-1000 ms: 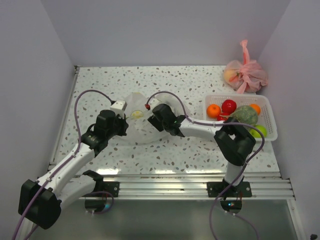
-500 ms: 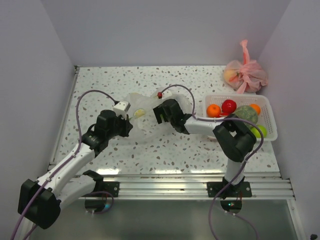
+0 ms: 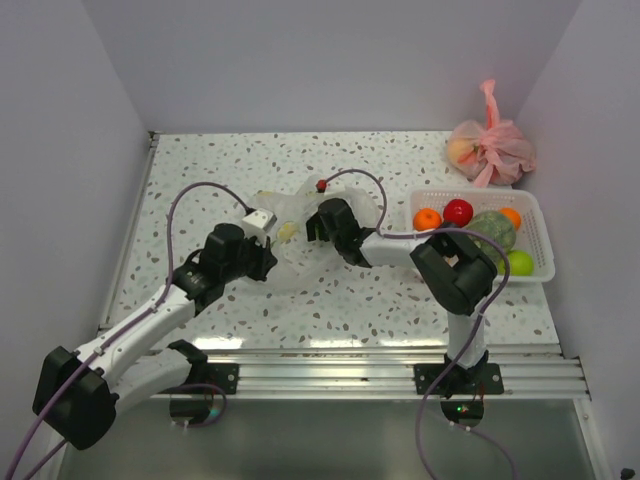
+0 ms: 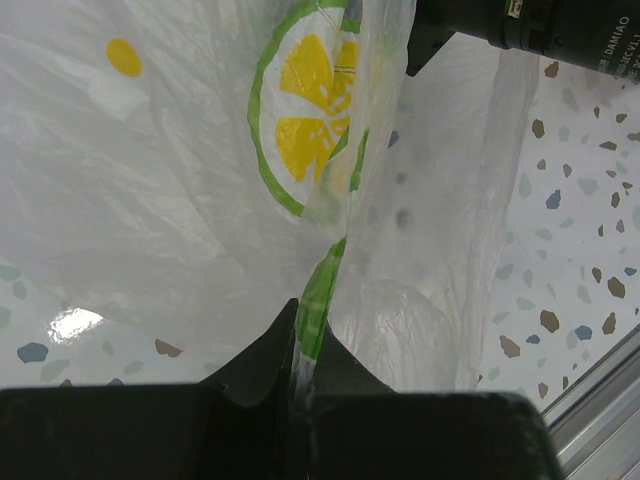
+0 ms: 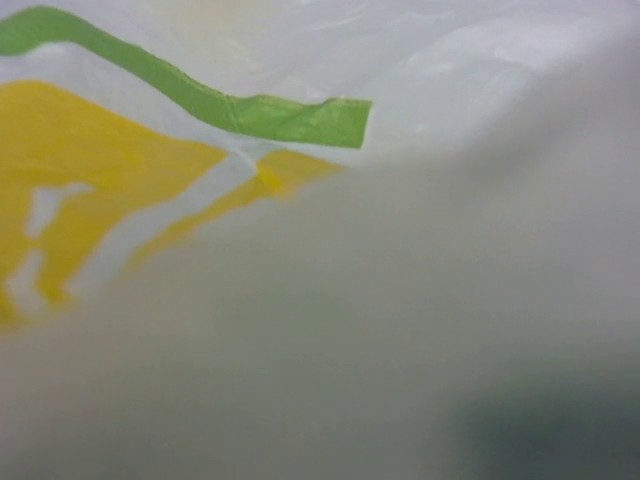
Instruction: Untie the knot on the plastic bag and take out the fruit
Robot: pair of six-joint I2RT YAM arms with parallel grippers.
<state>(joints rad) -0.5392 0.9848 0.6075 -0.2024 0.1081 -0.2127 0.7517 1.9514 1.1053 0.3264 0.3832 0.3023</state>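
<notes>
The plastic bag [image 3: 290, 215], thin and whitish with a yellow-and-green lemon print, hangs loosely from my left gripper. My left gripper [image 3: 272, 252] is shut on a green-edged fold of it, shown in the left wrist view [image 4: 305, 310]. My right gripper [image 3: 308, 228] is closing on the bag's other side. The bag's film [image 5: 400, 100] covers the right wrist view and hides its fingers. No knot shows. The bag looks empty [image 4: 180, 180]. The fruit lies in the white basket [image 3: 535, 215]: oranges [image 3: 427, 221], a red one [image 3: 458, 212], a lumpy green-grey one [image 3: 488, 230], a green one [image 3: 519, 263].
A tied pink bag [image 3: 490, 148] with fruit inside sits at the back right corner. White walls close in the table on the left, back and right. A metal rail [image 3: 330, 355] runs along the near edge.
The bag still hangs loosely from my left gripper. My right gripper moved back and turned; my left gripper moved right and slightly nearer, still holding the bag.
</notes>
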